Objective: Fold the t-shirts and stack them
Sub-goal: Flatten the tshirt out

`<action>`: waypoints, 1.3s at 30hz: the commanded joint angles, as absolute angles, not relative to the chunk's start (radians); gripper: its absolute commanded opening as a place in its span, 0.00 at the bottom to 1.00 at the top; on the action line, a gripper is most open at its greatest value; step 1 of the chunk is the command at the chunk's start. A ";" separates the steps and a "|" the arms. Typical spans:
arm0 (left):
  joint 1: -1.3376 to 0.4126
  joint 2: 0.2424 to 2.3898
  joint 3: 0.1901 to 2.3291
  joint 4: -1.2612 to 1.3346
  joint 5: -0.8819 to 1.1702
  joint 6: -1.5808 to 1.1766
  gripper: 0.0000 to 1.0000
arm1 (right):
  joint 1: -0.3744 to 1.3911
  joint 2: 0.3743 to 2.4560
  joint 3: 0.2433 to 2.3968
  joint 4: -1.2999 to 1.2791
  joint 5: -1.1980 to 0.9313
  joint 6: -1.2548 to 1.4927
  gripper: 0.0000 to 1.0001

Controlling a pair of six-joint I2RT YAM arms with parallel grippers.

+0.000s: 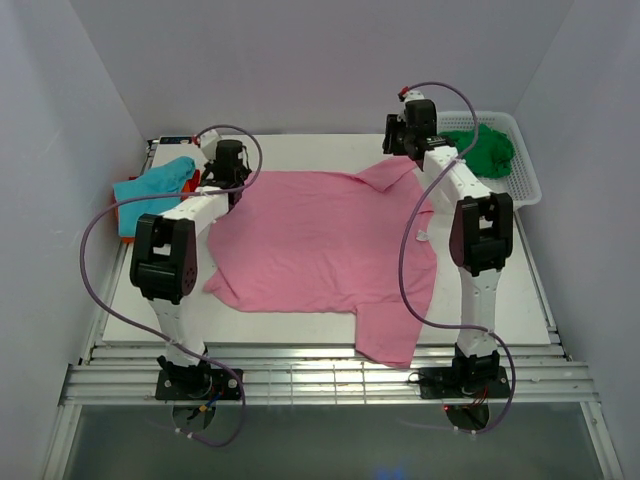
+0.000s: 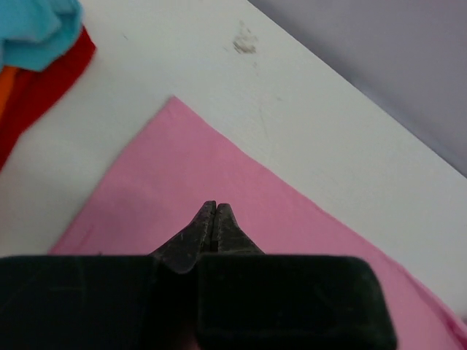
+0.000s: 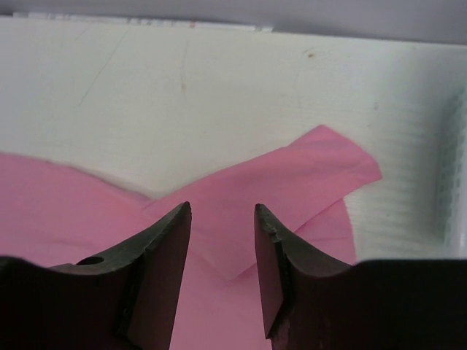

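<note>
Pink t-shirt (image 1: 320, 235) lay flat, first fold seemingly pending: left gripper (image 2: 214, 206) shut above its far-left corner (nothing visibly pinched), right gripper (image 3: 222, 208) parted over the sleeve (image 3: 306, 171); both probably needed grasps next.

**A:** How is the left arm (image 1: 163, 255) set?

**B:** It rises from its base at the near edge, bends at the elbow and reaches forward to the far left. The left hand (image 2: 213, 206) points forward and partly down, and its two dark fingers (image 2: 191, 235) are pressed tip to tip with no gap.

**A:** And the right arm (image 1: 480, 235)?

**B:** It stretches further, towards the far right, with its forearm sloping away from the base. The right hand (image 3: 222, 211) tilts down at the end. Its fingers (image 3: 164, 251) stand apart, with a clear gap between the tips and nothing between them.
</note>
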State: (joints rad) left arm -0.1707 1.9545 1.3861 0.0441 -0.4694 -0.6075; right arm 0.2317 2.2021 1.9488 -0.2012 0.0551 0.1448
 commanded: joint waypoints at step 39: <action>-0.365 1.623 1.016 0.054 -0.310 -0.569 0.40 | 0.287 2.361 2.002 -0.503 0.037 0.103 0.43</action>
